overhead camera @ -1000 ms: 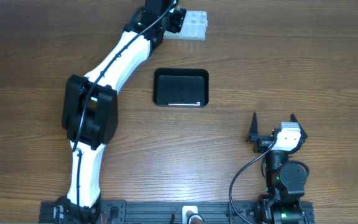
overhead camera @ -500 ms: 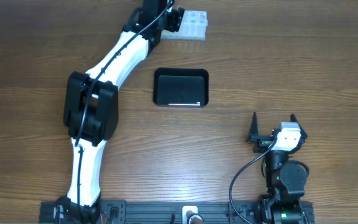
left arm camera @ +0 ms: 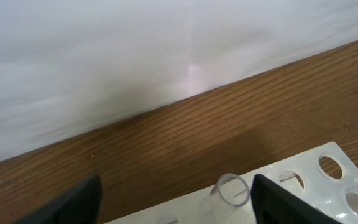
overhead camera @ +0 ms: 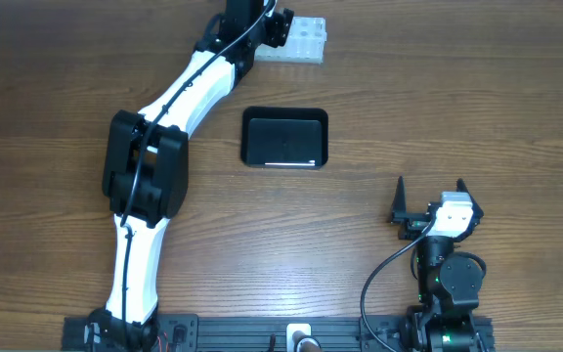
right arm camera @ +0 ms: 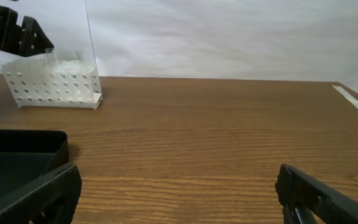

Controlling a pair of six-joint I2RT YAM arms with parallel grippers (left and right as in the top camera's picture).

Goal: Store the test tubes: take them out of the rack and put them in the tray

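Pick-up step: the left gripper (left arm camera: 176,186) hangs at the white perforated plastic rack (overhead camera: 296,41) on the wooden bench (overhead camera: 457,98), fingers apart around a clear test tube (left arm camera: 232,188) standing in it. Next, probably: close, lift straight up, carry to the black rectangular tray (overhead camera: 284,138). The right gripper (right arm camera: 179,174) rests nearby, fingers spread.

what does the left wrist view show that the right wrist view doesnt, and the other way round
Left wrist view adds: the rack's top holes seen from close above, and the open rim of a test tube standing between the left gripper's open fingers.
Right wrist view adds: the black tray, the rack's perforated side wall, a pale tape strip on the wooden table, and the right gripper's own open fingers.
Both share: the white rack, tubes standing in it, the table and the white wall behind.
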